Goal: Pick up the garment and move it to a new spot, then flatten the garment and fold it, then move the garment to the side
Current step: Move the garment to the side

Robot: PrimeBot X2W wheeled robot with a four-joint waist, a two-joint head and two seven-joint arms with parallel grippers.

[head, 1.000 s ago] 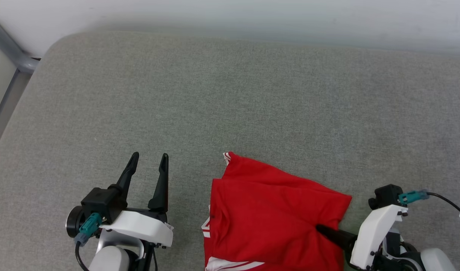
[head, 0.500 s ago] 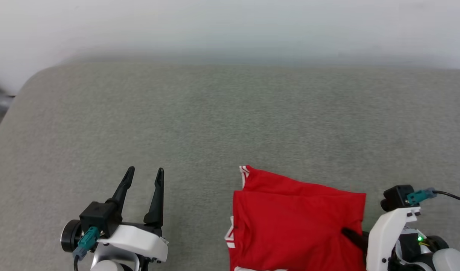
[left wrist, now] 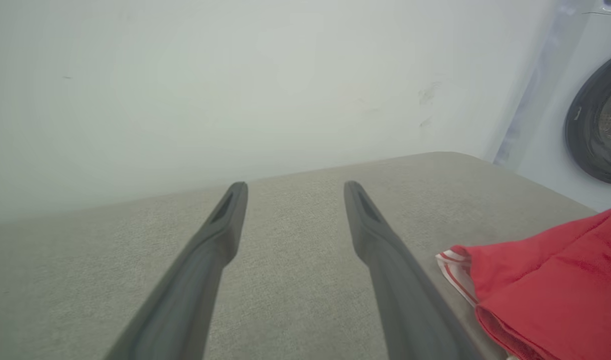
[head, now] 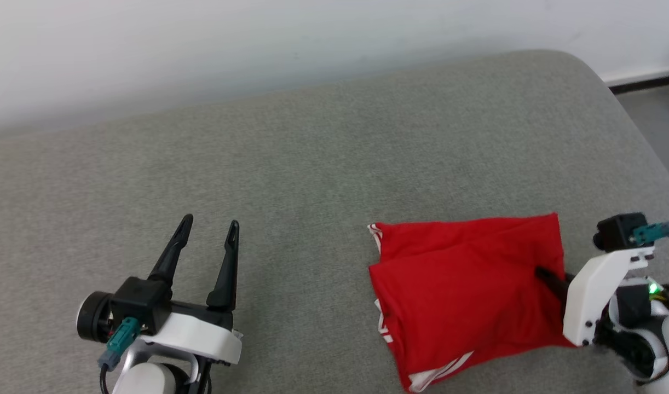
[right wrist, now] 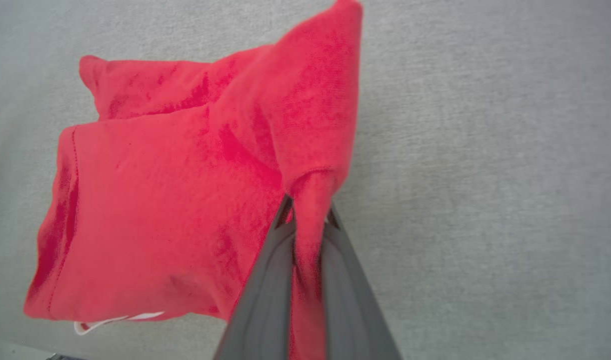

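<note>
The grey pad (head: 312, 164) runs wide, with free room toward its right corner. On its right part lies the folded garment (head: 466, 290), red side out, with striped trim peeking out at the edges. The right gripper (right wrist: 308, 212) is clamped on a pinch of its right edge. The left gripper (head: 210, 221) hovers spread and empty, well apart. To shift it aside tidily, I'd drag low and slow so the layers don't slide open. No writing reads; the numerals are probably folded inside.
</note>
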